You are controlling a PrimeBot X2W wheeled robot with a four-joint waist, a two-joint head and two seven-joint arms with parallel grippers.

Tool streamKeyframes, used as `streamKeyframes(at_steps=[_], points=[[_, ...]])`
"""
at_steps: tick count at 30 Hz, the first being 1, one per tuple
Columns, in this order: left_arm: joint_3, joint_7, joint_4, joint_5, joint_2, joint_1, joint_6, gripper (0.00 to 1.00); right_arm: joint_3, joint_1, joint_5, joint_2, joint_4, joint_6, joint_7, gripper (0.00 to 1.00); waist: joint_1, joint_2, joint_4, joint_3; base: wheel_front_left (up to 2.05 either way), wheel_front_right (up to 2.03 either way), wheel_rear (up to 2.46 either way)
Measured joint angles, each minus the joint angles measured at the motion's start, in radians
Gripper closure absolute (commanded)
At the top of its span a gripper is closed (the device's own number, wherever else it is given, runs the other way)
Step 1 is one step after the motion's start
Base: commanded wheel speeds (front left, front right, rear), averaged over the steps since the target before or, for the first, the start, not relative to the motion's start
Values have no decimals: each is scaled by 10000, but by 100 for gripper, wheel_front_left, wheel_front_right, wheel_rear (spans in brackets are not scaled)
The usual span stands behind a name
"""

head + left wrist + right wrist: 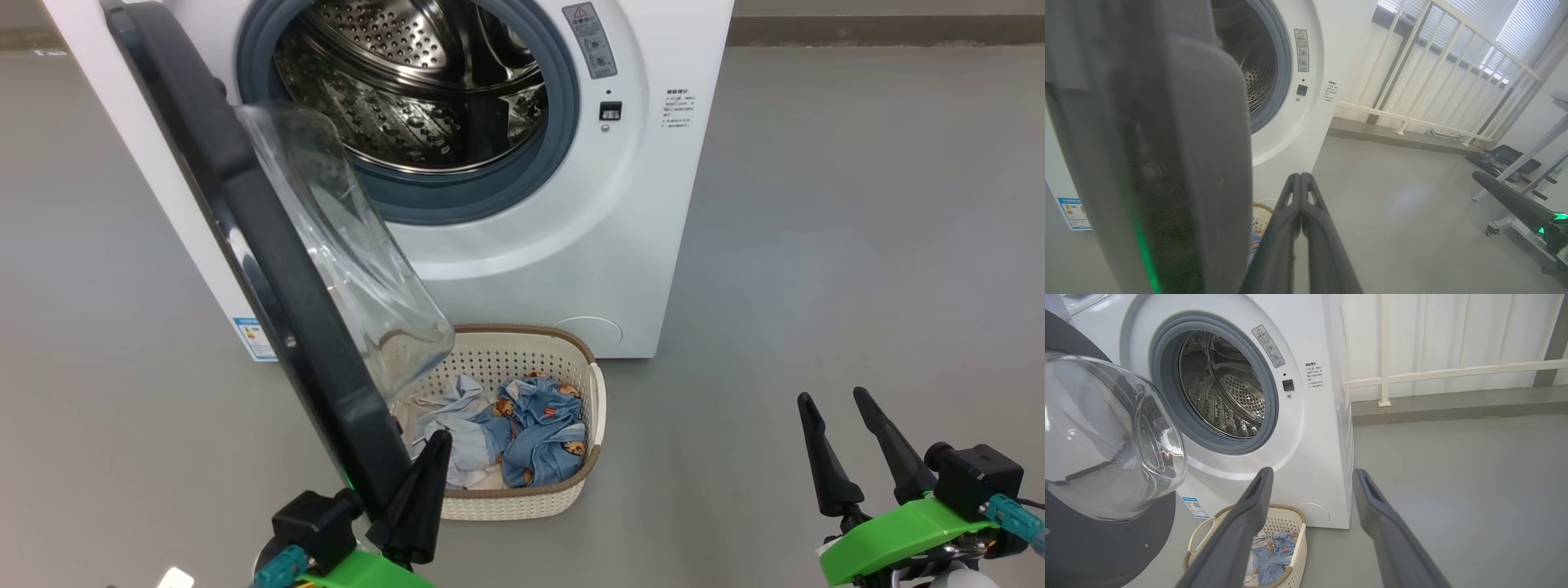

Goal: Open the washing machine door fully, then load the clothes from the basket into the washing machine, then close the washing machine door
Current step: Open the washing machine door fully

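The washing machine (571, 245) stands at the top with its steel drum (408, 82) exposed. The washing machine door (269, 269) is swung out towards me, seen edge-on, its clear glass bowl facing right. Under the door's lower end sits the basket (594, 392) on the floor, holding the blue and pale clothes (539, 425). My left gripper (437, 441) is shut and empty, lying close against the inner side of the door's near edge (1167, 163). Off to the right, my right gripper (833, 398) hangs open over bare floor, holding nothing. In the right wrist view, the right gripper (1311, 473) points at the machine's front above the basket (1298, 522).
Grey floor stretches right of the machine. A white railing (1433, 61) and blinds stand behind the machine's right side. Dark gear and a wheeled white frame (1506, 155) sit at the far right. A blue label (253, 336) is on the machine's lower left side.
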Motion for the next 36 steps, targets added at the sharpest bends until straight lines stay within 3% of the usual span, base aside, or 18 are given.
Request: streamKeyframes(at_steps=[11,30,36], points=[[107,-192,861,-104,4,-253,219,100,27,1,71,44,54,0,0,0,0,0,278,-131,0,0,0],[215,-194,878,-157,359,-258,282,100,75,56,88,90,115,0,0,0,0,0,1258,-311,0,0,0],[600,-153,838,-163,652,-258,650,100,-8,56,88,136,102,0,0,0,0,0,1690,-322,0,0,0]])
